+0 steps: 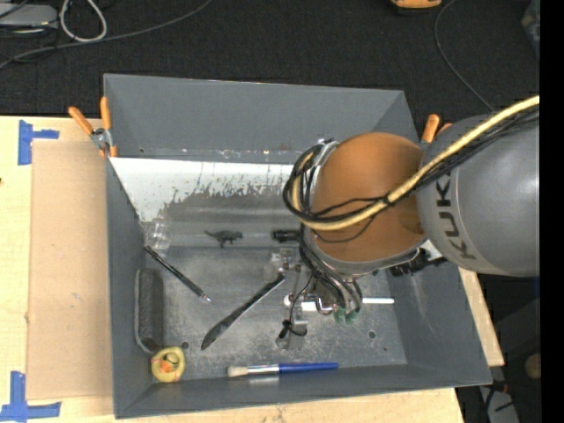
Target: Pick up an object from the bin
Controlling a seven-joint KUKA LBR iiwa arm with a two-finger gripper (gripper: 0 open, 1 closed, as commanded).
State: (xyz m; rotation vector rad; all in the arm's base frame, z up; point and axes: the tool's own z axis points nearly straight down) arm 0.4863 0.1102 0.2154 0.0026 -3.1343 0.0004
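So the tool (298,317) hangs low over the middle of the bin (256,122) floor, tucked under the arm's orange cover (361,196) and a tangle of cables (304,183). Honestly I can't tell whether it's spread or pressed together, since the wrist hides too much. Nothing visibly sits in its grip.

The closest candidate is the slim black utensil (240,314), which lies diagonally across the floor with its upper end just left of the tool. A short white stick (379,302) lies just to the right, and a blue-handled brush (284,370) runs along the near wall.

What worries me:
- The utensil is thin and flat on the metal, so I'd guess a closing grip could skate right over it and come up empty.
- The tool sits near the utensil's end, not its middle. If it grabs there, the long part probably swings down and slips out on the lift.
- Coming down a touch too far means hitting the bin floor.
- A sideways nudge could push the utensil away rather than catch it.
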